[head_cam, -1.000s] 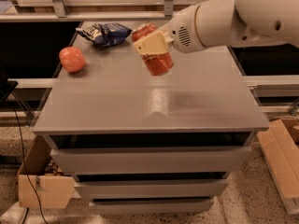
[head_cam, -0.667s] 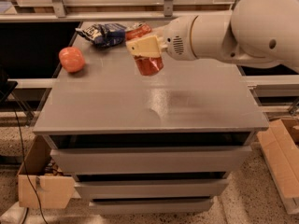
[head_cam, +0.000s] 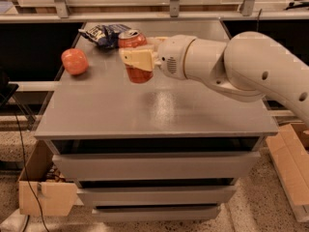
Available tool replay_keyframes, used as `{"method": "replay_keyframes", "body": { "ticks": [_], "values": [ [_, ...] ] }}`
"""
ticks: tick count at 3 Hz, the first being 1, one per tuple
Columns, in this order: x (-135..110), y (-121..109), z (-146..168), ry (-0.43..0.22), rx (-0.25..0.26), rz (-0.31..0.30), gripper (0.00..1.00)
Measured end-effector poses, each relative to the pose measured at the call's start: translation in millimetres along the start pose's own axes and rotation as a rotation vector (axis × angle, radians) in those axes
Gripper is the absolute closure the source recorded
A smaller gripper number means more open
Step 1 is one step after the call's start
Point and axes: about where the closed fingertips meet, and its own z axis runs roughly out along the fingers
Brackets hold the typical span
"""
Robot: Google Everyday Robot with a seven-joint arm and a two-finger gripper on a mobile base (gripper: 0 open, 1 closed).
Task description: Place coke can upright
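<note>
The red coke can [head_cam: 135,57] hangs nearly upright over the back middle of the grey tabletop [head_cam: 159,110], its silver top facing up. My gripper [head_cam: 137,58] reaches in from the right and is shut on the can, one cream finger [head_cam: 138,59] across its front. The can's base is still well above the table surface.
A round orange-red fruit [head_cam: 75,62] lies at the back left of the table. A blue chip bag [head_cam: 104,34] lies at the back behind the can. The table has drawers below. Cardboard boxes [head_cam: 46,192] sit on the floor left and right.
My arm has carried the can to the left and lowered it toward the table. The can has turned from tilted to nearly upright.
</note>
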Motion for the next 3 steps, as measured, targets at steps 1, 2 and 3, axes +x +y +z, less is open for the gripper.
{"method": "replay_keyframes", "body": {
  "ticks": [1, 2, 3],
  "values": [
    [9, 6, 11, -0.017, -0.016, -0.005, 1.00],
    [18, 10, 19, -0.008, -0.017, -0.017, 1.00],
    [29, 13, 26, -0.014, -0.010, -0.024, 1.00]
  ]
}}
